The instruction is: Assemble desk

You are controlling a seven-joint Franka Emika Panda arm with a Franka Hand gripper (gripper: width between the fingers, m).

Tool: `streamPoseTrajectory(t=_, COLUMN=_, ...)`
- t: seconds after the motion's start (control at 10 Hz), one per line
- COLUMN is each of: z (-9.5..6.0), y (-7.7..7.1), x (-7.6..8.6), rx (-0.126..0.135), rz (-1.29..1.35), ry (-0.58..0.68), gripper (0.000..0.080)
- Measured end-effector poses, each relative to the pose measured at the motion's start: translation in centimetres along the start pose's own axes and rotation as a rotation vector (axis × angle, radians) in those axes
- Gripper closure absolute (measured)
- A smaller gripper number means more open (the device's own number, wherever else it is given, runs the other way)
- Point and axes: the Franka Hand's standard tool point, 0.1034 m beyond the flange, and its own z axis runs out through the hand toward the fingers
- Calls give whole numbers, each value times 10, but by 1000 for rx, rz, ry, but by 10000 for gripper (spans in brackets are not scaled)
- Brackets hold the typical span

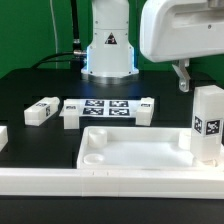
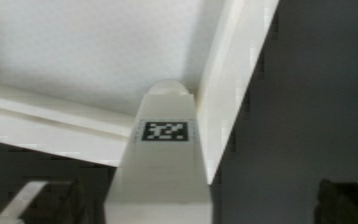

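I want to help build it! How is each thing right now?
fingers: open, holding nothing.
desk top: lying flat, rim up.
leg on the exterior view's right: standing upright, not held.
leg on the exterior view's left: lying on its side.
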Motion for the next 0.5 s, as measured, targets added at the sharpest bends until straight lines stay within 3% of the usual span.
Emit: streamPoseTrajectory(t=0.5, z=19, y=10, x=7, rx=-3, rz=-13, ry=21, gripper=150)
